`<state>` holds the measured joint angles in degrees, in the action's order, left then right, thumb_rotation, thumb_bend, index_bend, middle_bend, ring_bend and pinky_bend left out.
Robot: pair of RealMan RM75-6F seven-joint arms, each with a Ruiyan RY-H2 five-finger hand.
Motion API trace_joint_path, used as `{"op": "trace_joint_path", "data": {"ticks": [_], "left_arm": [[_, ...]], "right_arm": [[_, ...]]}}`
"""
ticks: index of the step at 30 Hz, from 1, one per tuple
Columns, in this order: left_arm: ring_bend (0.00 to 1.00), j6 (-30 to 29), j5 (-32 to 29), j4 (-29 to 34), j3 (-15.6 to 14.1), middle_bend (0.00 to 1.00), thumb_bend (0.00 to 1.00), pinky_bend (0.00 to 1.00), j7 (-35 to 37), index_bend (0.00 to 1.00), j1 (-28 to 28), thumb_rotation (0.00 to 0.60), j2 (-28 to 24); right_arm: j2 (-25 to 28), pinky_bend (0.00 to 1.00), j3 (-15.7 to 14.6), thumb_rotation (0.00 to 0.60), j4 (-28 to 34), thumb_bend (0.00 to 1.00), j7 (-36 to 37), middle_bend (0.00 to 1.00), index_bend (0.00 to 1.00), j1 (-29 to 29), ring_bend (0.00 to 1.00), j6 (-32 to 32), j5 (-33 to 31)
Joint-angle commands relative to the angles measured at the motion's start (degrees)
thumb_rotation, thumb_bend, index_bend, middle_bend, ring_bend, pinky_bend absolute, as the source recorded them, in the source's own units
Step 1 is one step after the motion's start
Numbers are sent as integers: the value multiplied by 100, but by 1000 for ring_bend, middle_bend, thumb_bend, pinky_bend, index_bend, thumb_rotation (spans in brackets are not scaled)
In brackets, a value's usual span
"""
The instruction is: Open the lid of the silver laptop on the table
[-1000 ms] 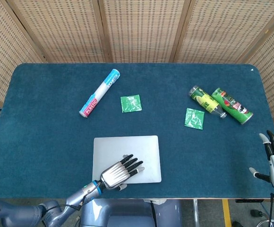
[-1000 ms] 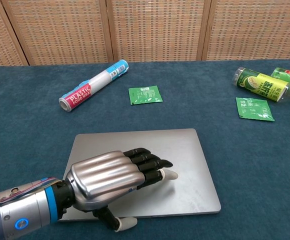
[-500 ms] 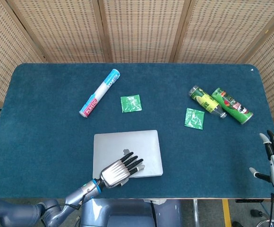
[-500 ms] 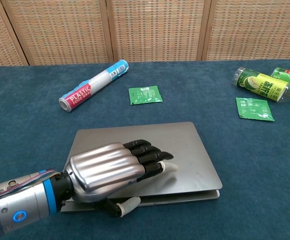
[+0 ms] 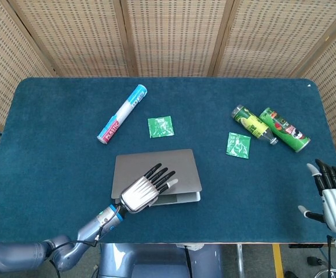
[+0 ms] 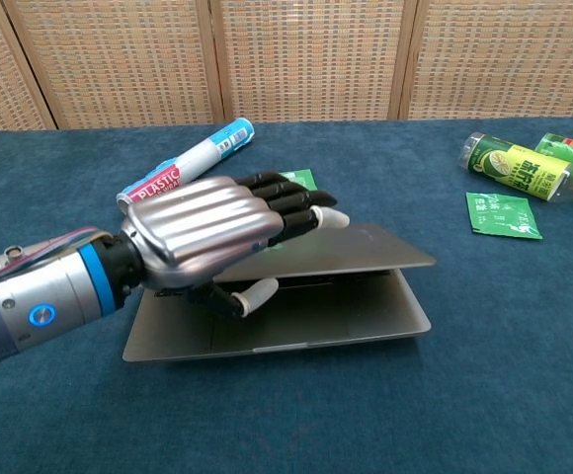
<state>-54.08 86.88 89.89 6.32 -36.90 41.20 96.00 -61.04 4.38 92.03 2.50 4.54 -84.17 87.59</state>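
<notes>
The silver laptop (image 5: 156, 176) (image 6: 296, 316) lies near the front middle of the table, its lid (image 6: 366, 249) raised a little off the base at the front. My left hand (image 5: 145, 190) (image 6: 212, 225) grips the lid's front edge, fingers flat on top and the thumb tucked under it. My right hand (image 5: 332, 197) hangs off the table's front right corner with its fingers spread, holding nothing; only the head view shows it.
A roll of plastic food wrap (image 5: 121, 114) (image 6: 183, 170) lies behind the laptop on the left. Green sachets (image 5: 160, 127) (image 5: 238, 145) lie further back. Two green bottles (image 5: 255, 124) (image 5: 284, 130) lie at the right. The blue cloth (image 5: 52, 150) covers the table.
The lid has come up from flat to a shallow angle, carried by my left hand, which rose and moved back with it. My right hand shifted slightly.
</notes>
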Motion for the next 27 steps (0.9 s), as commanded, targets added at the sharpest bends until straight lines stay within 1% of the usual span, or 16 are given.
{"op": "trace_joint_path", "data": {"ticks": [1, 2, 3, 4, 6, 7, 9, 12, 14, 17, 21, 27], "left_arm": [[0, 61, -263, 112, 182, 0, 556, 0, -215, 0, 93, 570, -75], [0, 78, -324, 128, 202, 0, 556, 0, -246, 0, 106, 571, -75], [0, 98, -388, 135, 219, 0, 556, 0, -268, 0, 117, 571, -69], [0, 120, -459, 142, 229, 0, 556, 0, -308, 0, 133, 571, -62], [0, 140, -553, 143, 224, 0, 555, 0, -383, 0, 162, 570, -45], [0, 143, -590, 142, 219, 0, 556, 0, -402, 0, 174, 570, -30], [0, 125, -643, 137, 214, 0, 555, 0, -443, 0, 203, 572, -3], [0, 75, -683, 154, 224, 0, 555, 0, -504, 0, 239, 574, 8], [0, 41, -718, 189, 231, 0, 556, 0, -543, 0, 262, 574, -14], [0, 5, -771, 258, 238, 0, 556, 0, -567, 0, 283, 575, -66], [0, -31, -819, 326, 236, 0, 556, 0, -577, 0, 315, 577, -99], [0, -52, -876, 328, 234, 0, 556, 0, -621, 0, 369, 578, -109]], "right_arm": [[6, 35, -106, 600, -97, 216, 42, 68, 140, 178, 0, 65, 442], [1, 68, -134, 600, -128, 291, 71, 97, 165, 217, 0, 76, 555], [-6, 128, -177, 600, -158, 388, 105, 134, 195, 280, 11, 115, 707], [-22, 179, -240, 600, -198, 465, 168, 163, 215, 380, 48, 203, 900], [-53, 212, -349, 600, -261, 554, 292, 187, 231, 568, 114, 413, 1168], [-62, 217, -429, 600, -252, 598, 384, 193, 238, 697, 133, 619, 1290], [-65, 226, -539, 600, -191, 650, 648, 202, 247, 979, 141, 1050, 1425], [-138, 231, -607, 600, -158, 701, 918, 207, 253, 1322, 148, 1531, 1504], [-255, 233, -620, 600, -156, 731, 863, 209, 255, 1566, 150, 1878, 1542], [-446, 233, -592, 600, -128, 774, 673, 210, 252, 1802, 151, 2231, 1490], [-764, 233, -525, 600, -114, 807, 493, 210, 218, 2020, 151, 2533, 1352], [-1271, 237, -510, 600, -182, 820, 326, 212, 217, 2241, 159, 2885, 1189]]}}
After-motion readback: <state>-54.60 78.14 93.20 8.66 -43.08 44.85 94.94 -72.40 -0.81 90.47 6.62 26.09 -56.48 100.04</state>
